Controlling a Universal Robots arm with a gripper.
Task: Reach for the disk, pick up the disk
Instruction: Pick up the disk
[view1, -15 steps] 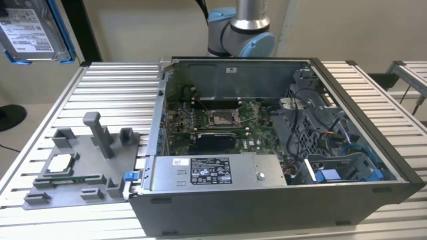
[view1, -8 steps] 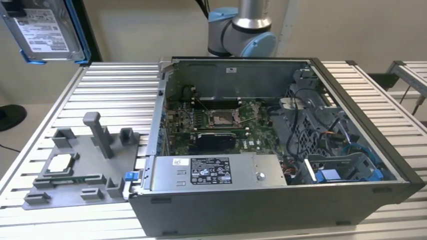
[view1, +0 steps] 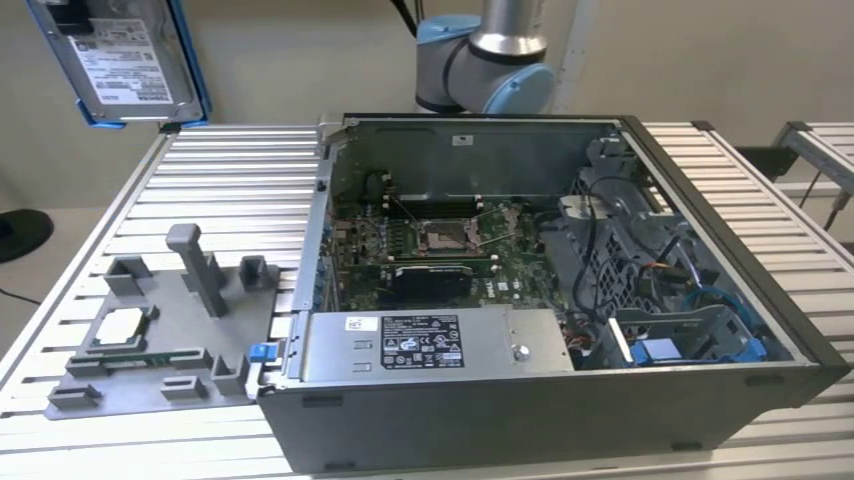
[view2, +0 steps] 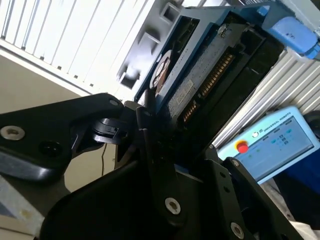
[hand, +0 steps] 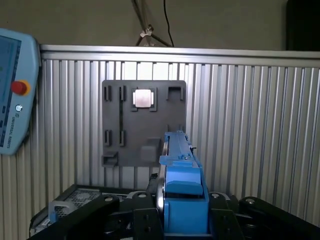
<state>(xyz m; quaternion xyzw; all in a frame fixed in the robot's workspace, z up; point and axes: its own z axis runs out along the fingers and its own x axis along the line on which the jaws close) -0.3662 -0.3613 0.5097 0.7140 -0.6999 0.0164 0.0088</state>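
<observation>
Gripper (hand: 183, 216) around disk (hand: 180, 167) (edge-on, aloft)

I'm running a robotics lab cell: a slatted aluminium table (view1: 214, 170) spreads below my gripper (hand: 182, 227), carrying an opened PC case (view1: 534, 410) and a grey fixture plate (hand: 150, 130), with a teach pendant (hand: 15, 95) and its red stop button (hand: 19, 88) off to the side.

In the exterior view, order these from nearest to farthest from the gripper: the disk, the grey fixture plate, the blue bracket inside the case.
1. The disk, in the gripper, raised at the exterior view's left.
2. The grey fixture plate, on the table.
3. The blue bracket, far right in the case.
</observation>
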